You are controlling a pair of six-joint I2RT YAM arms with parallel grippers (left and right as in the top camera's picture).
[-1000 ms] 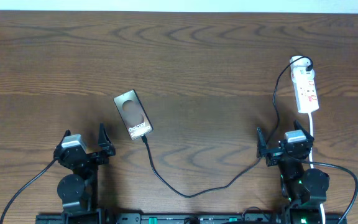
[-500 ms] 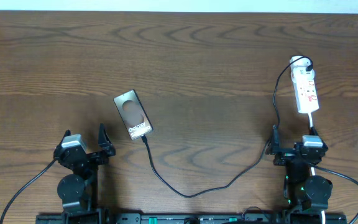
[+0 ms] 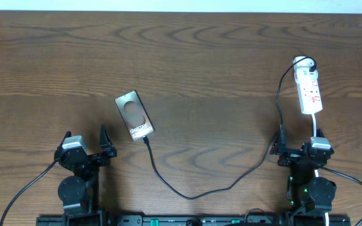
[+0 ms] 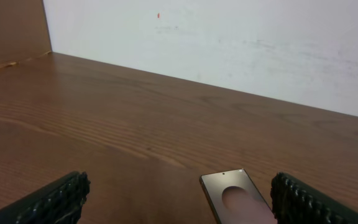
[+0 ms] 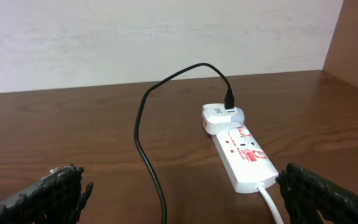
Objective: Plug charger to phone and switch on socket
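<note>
Nearest us, at 7 o'clock over the bench (image 3: 200,56), the left hand (image 3: 85,139) is held up with its fingers spread wide and nothing between them. At 5 o'clock the right hand (image 3: 299,141) is just as wide open and also empty. We judge they are drawn back to the near edge so that neither crowds the work. Each faces its own item: the left wrist view looks toward the phone, the right toward the power strip.

Between the 2 hands, the charger cable (image 3: 187,196) sags in a loose loop toward 6 o'clock. We take this slack as keeping any pull off both of its ends. Its left end rises to meet the near short edge of the phone (image 3: 134,115), where it appears seated, so the plugging step looks done.

The phone lies flat at about 9 o'clock, apart from both hands and tilted with its near end toward 5 o'clock. It is a brownish-grey slab with a dark oval and white "Galaxy" lettering.

Farthest, at 2 o'clock, the white power strip (image 3: 309,91) lies lengthwise with red marks on top. The cable runs into an adapter (image 5: 219,117) at its far end, and a white lead (image 5: 272,202) leaves its near end. We cannot tell whether its switch is on.
</note>
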